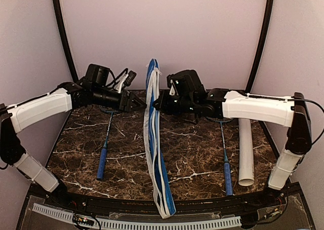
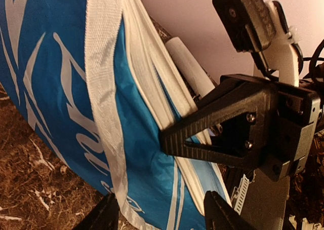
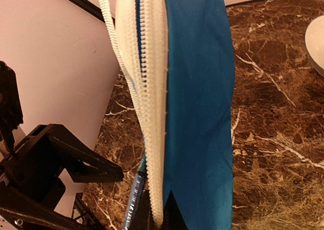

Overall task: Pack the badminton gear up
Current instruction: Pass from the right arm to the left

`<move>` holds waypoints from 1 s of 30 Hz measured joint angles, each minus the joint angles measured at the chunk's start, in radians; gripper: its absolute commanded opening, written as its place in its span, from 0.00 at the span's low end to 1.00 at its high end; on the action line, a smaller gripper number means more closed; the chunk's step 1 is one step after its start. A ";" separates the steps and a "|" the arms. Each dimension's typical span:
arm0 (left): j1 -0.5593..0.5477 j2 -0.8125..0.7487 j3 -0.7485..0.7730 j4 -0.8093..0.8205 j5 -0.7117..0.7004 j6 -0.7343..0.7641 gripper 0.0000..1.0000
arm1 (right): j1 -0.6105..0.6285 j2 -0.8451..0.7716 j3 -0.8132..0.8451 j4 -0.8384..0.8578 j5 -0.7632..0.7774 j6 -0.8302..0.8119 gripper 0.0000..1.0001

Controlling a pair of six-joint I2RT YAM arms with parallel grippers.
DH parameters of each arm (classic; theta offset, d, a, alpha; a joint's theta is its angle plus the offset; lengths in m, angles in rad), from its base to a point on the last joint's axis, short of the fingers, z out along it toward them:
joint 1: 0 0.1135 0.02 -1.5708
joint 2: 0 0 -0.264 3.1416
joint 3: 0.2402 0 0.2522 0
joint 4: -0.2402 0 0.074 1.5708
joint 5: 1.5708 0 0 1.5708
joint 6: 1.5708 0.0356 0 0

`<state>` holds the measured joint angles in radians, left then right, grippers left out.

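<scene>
Blue racket cover [image 1: 154,159] held on edge over the desk [image 1: 192,154], long axis near-to-far.
Clamped at its far part by the right pincer [image 1: 156,104]; straddled from the left by the left pincer [image 1: 141,105], part-wide.

My dark marble-veined table [image 1: 192,154], backed by a pale wall [image 1: 162,27] between two black curved poles [image 1: 62,32]; a white tube [image 3: 317,43] sits on it.

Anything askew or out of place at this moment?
The racket cover stands on edge mid-table, pinched by the right gripper, its near end hanging past the table front edge. The left racket, right racket and white tube lie flat, unpacked.
</scene>
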<state>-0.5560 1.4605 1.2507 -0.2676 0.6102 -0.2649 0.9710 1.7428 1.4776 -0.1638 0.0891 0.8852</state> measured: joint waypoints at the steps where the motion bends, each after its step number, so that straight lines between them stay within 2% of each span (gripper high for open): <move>1: -0.016 0.017 -0.015 0.007 0.002 -0.002 0.59 | -0.002 0.000 -0.023 0.010 0.004 0.013 0.00; 6: -0.108 0.089 -0.060 0.024 -0.013 -0.014 0.59 | -0.018 0.017 -0.109 0.059 0.021 0.070 0.00; 9: -0.152 0.103 -0.070 0.042 -0.039 -0.023 0.54 | -0.024 0.029 -0.128 0.069 0.021 0.091 0.00; 22: -0.178 0.149 -0.096 0.092 -0.133 -0.054 0.48 | -0.027 0.032 -0.135 0.112 0.020 0.108 0.00; 28: -0.192 0.171 -0.096 0.106 -0.148 -0.065 0.13 | -0.027 0.032 -0.145 0.111 0.028 0.108 0.00; 30: -0.194 0.172 -0.096 0.109 -0.153 -0.066 0.04 | -0.027 0.032 -0.149 0.112 0.040 0.105 0.00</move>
<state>-0.7502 1.6325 1.1549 -0.1585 0.4576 -0.3313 0.9440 1.7748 1.3289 -0.0521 0.1295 0.9897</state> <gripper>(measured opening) 0.151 0.015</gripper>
